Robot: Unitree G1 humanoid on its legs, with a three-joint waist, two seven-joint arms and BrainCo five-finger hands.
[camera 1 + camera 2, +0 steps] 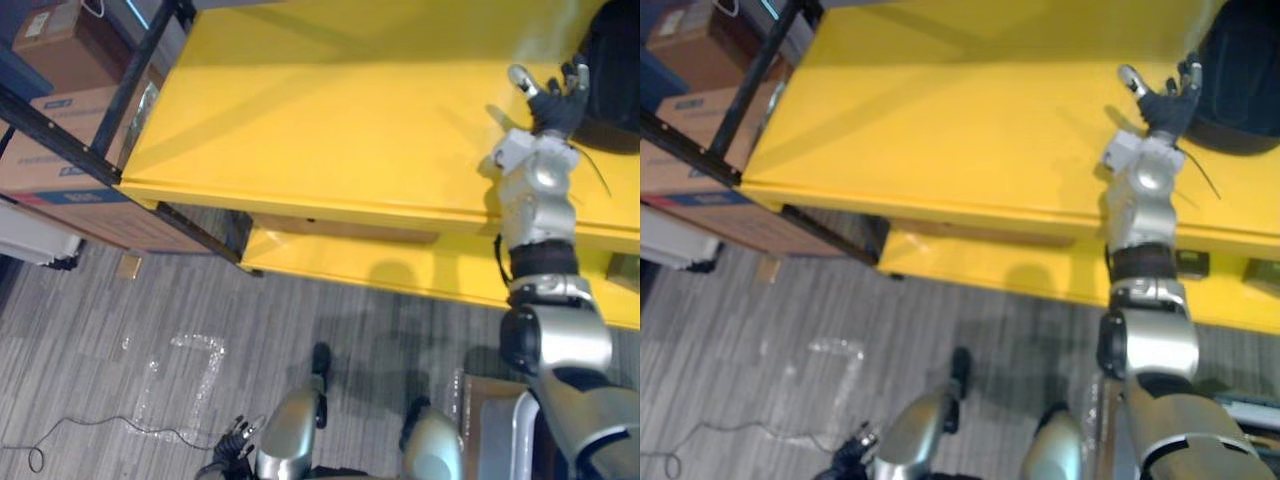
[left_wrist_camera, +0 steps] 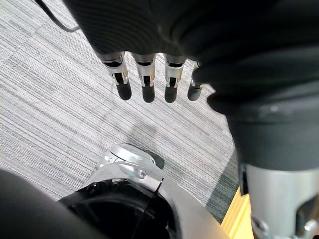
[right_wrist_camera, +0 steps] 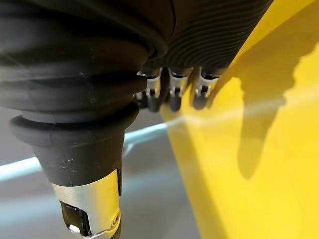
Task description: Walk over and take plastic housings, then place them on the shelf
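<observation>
A black rounded plastic housing (image 1: 612,72) lies at the far right of the yellow shelf top (image 1: 330,110). My right hand (image 1: 553,98) is raised over that surface just left of the housing, open, fingers spread, with nothing in it. Whether its fingertips touch the housing I cannot tell. In the right wrist view its fingers (image 3: 172,94) hang straight beside the yellow surface (image 3: 259,164). Low by my side over the grey floor hangs my left hand (image 1: 232,440), its fingers (image 2: 148,82) straight and empty.
A lower yellow shelf (image 1: 400,265) juts out under the top one. A black metal rack (image 1: 60,140) with cardboard boxes (image 1: 60,170) stands at the left. Clear plastic film (image 1: 185,375) lies on the floor. A brown box (image 1: 495,410) stands at the lower right.
</observation>
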